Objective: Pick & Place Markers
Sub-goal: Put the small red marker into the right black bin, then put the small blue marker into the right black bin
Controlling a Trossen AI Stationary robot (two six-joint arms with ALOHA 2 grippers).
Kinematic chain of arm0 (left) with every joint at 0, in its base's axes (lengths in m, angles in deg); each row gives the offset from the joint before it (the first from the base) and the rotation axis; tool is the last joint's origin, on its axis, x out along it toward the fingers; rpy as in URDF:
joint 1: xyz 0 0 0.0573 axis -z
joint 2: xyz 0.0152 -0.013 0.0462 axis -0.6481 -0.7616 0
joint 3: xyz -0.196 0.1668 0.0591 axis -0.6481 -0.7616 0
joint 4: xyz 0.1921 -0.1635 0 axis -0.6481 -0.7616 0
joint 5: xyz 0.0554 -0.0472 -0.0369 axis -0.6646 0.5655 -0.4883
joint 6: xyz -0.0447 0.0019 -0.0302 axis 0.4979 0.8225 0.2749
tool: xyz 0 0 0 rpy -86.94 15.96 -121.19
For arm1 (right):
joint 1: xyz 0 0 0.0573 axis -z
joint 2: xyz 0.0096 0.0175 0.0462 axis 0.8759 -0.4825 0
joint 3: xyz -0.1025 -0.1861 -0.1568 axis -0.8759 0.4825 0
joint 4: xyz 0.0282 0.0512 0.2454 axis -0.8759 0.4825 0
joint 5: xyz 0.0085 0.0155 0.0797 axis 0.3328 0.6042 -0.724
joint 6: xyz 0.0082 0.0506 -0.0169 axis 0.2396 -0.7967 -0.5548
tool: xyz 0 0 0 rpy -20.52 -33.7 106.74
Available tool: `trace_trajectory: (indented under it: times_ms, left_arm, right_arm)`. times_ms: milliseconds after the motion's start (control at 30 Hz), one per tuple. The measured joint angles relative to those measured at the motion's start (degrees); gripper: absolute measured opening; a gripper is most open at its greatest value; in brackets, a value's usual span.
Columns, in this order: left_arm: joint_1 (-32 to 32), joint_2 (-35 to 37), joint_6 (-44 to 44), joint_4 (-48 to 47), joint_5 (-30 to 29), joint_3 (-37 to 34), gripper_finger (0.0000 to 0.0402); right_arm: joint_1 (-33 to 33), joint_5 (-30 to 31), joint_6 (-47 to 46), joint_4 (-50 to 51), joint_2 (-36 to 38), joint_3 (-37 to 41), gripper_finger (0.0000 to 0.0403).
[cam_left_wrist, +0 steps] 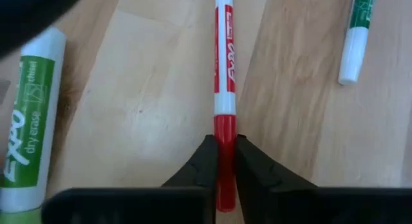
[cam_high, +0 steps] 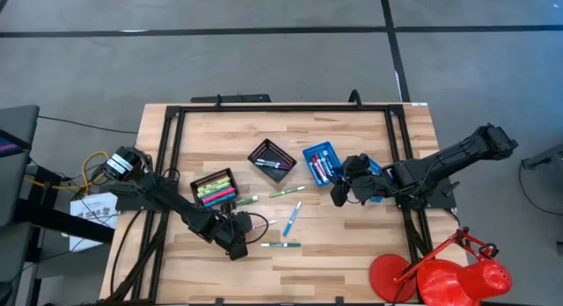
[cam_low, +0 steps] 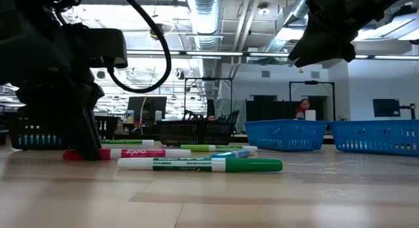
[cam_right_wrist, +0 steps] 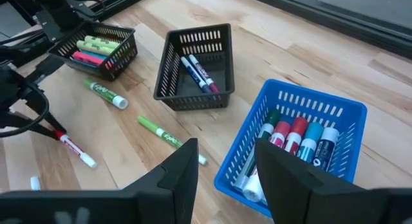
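Here the left hand (cam_left_wrist: 223,161) pinches the red marker (cam_left_wrist: 224,69) by its cap end, low on the tabletop (cam_high: 352,253) at lower left of the high view. Held so near the tip, it could swing or slip on lifting. The right hand (cam_right_wrist: 225,176) hovers open over the blue tray (cam_right_wrist: 347,111), right of centre. Loose markers: perhaps five. Trays: four.
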Motion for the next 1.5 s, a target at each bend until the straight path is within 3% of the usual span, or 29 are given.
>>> trace_trajectory:
  times_ms: [133, 267, 467, 633, 833, 1200, 1333, 1500]
  left_arm:
    - [-0.7, 4.6, -4.8, -2.0, -3.9, -0.7, 0.0031]
    - [-3.6, 13.6, -16.1, -1.3, -9.0, -0.2, 0.0034]
    - [-17.5, 23.4, -39.4, -0.9, -7.4, -0.2, 0.003]
    - [-30.4, 23.4, -55.6, -0.9, -4.4, -0.2, 0.004]
    - [-39.0, 17.5, -66.2, -0.9, -1.7, -0.2, 0.0035]
    - [-37.3, 9.3, -77.6, 4.4, -0.6, -0.2, 0.008]
    - [-36.3, 9.2, -79.3, 10.6, -2.4, -0.2, 0.0092]
    - [-36.0, 11.7, -79.5, 11.9, -5.8, -0.2, 0.0112]
  right_arm:
    - [0.0, 0.0, 0.0, -0.5, 0.0, 0.0, 0.0141]
    - [0.0, 0.0, 0.0, -0.9, 0.0, 0.0, 0.0143]
    - [0.0, 0.0, 0.0, -1.2, 0.0, 0.0, 0.0143]
    - [0.0, 0.1, 0.0, -2.0, 0.0, 0.0, 0.0138]
    - [0.0, 0.1, 0.0, -2.0, 0.0, 0.0, 0.0138]
    - [0.0, 0.1, 0.1, -2.1, 0.0, 0.0, 0.0133]
    - [0.0, 0.1, 0.0, -2.1, 0.0, 0.0, 0.0133]
    - [0.0, 0.0, 0.0, -2.1, 0.0, 0.0, 0.0133]
